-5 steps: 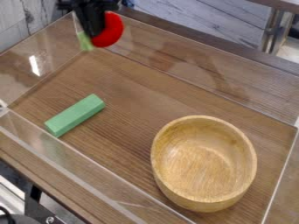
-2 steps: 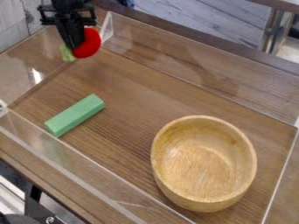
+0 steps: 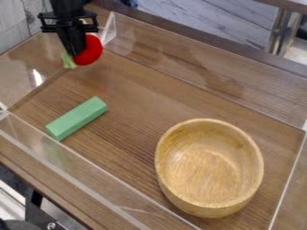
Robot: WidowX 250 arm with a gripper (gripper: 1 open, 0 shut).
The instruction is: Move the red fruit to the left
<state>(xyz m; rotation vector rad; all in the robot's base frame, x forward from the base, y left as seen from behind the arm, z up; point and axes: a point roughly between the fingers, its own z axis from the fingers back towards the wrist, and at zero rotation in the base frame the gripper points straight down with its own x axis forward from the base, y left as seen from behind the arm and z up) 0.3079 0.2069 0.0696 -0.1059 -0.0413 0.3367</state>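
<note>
The gripper [image 3: 74, 38] points straight down at the far left corner of the tabletop [image 3: 144, 99], its dark fingers clamped on the red fruit [image 3: 85, 50]. The fruit hangs under the gripper, its pale green leaf [image 3: 70, 60] showing at its lower left. Whether the fruit touches the wood cannot be told. A flat green block [image 3: 77, 118] lies on the tabletop nearer the camera, well apart from the fruit and set at a slant. A wooden bowl [image 3: 210, 168] stands upright at the near right, well away from both. Clear walls [image 3: 288, 171] ring the wooden surface.
</note>
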